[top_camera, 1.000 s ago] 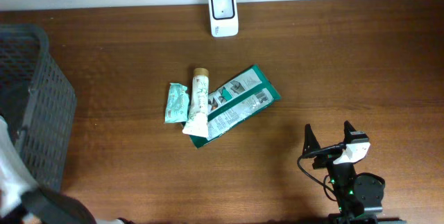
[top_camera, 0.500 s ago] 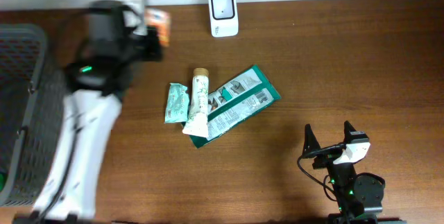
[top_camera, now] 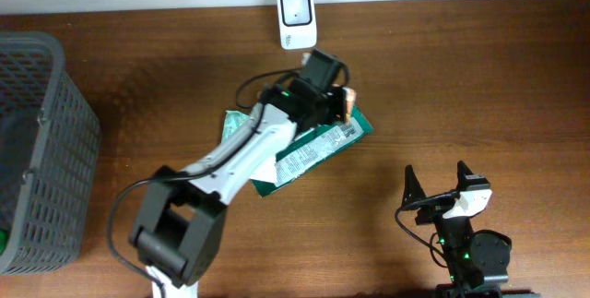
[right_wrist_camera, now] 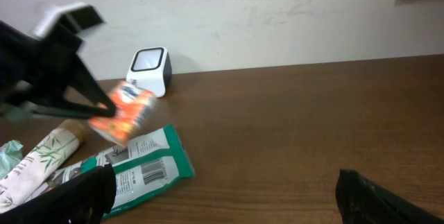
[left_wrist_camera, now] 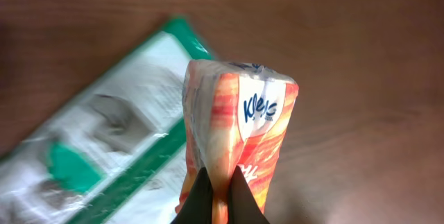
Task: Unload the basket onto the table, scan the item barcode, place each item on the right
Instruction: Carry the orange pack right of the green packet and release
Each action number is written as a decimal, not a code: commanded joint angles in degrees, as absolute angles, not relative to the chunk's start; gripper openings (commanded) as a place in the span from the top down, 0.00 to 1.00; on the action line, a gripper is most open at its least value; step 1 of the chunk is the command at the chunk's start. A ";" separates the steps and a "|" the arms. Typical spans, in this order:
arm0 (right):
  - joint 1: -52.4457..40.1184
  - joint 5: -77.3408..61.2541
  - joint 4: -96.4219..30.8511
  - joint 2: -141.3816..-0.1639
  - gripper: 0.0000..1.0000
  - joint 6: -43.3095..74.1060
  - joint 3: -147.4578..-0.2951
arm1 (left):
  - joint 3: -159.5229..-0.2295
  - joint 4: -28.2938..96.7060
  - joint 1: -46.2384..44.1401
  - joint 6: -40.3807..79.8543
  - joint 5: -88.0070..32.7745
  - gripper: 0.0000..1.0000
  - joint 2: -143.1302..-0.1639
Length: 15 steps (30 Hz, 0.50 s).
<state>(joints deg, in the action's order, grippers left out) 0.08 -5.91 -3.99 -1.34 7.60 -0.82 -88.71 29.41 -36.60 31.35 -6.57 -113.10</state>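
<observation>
One orange packet (top_camera: 347,104) is pinched in the left hand (top_camera: 332,101), near the scanner's (top_camera: 297,18) front.
It is held clear of the counter (top_camera: 461,77), likely on its way to be set down there; the right hand (top_camera: 435,189) is spread, well away.

A mock shop checkout: barcode scanner (top_camera: 297,18), grey basket (top_camera: 69,150) and packaged goods (top_camera: 309,153) on a wooden table (top_camera: 479,86).

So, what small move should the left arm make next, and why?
Probably carry the orange packet past the green pack and let it go: the left gripper is shut on it, but it hangs over the green pack, not over bare table.
</observation>
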 commanded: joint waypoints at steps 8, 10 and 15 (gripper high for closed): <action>0.40 -5.80 -4.01 -1.10 0.02 7.92 -0.32 | -88.75 20.99 -44.82 29.91 -21.26 0.81 -119.26; 0.40 -5.80 -4.01 -1.10 0.01 7.92 -0.32 | -88.75 20.51 -45.78 29.91 -21.21 0.45 -119.26; 0.40 -5.80 -4.01 -1.10 0.02 7.92 -0.32 | -88.88 20.60 -42.87 29.23 -15.22 0.13 -119.22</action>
